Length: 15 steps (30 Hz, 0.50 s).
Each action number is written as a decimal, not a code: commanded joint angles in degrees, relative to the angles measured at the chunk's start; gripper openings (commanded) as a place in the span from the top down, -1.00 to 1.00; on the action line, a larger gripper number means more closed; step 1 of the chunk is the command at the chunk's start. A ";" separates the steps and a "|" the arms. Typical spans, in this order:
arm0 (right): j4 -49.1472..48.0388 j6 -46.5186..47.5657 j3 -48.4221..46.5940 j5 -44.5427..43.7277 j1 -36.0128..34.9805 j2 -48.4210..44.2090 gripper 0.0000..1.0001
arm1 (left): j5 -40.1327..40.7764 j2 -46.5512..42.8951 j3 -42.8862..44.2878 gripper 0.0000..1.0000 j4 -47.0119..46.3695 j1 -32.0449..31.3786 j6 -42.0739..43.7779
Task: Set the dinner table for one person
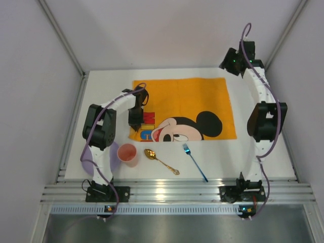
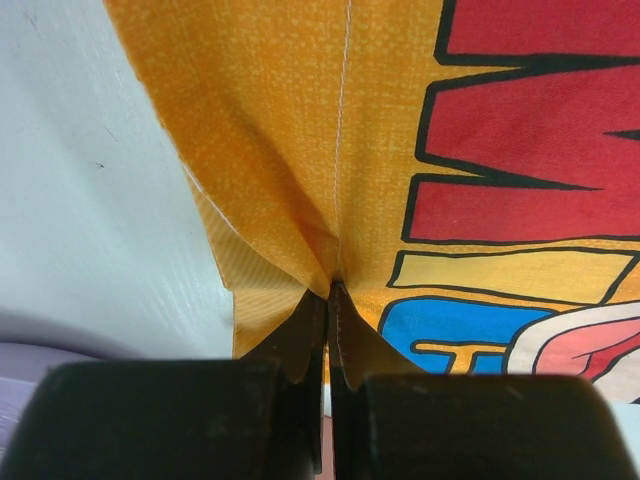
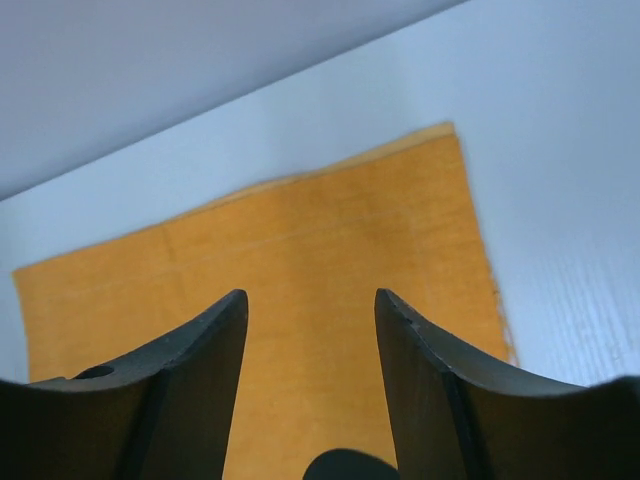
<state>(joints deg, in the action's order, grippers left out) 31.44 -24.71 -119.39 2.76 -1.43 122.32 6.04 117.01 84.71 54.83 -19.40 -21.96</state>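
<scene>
Top view: the placemat point(image 1: 182, 98) lies across the white bench point(image 1: 228, 157), with the cup point(image 1: 127, 153), spoon point(image 1: 161, 161) and fork point(image 1: 194, 162) just beside its near edge. Left wrist: the left jaws pinch its puckered near corner (drag low and slowly, clear of the cup). Right wrist: the right jaws stand apart above the far corner, holding nothing.

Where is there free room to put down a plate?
Free: the plain orange of the placemat beyond Mickey's face, and bare table between the fork and the right arm. Crowded: near left, with cup, spoon and left gripper pinching the placemat corner.
</scene>
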 commanded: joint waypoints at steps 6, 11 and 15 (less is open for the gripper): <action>-1.73 -1.49 19.10 11.65 -3.31 -7.88 -0.16 | 0.11 0.59 -2.53 1.00 0.46 0.33 2.27; -1.39 0.36 20.87 11.82 -4.72 -12.98 -0.37 | 0.99 -2.48 -1.21 0.30 0.98 0.33 0.96; 1.42 0.54 21.56 11.74 -4.81 -16.84 -0.47 | 0.46 -5.21 -0.33 -0.97 1.33 0.33 -0.19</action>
<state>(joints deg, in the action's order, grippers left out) 33.08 -25.21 -97.01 13.61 -6.00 114.08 6.96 115.02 84.16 55.77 -18.90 -21.19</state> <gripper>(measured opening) 0.730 0.972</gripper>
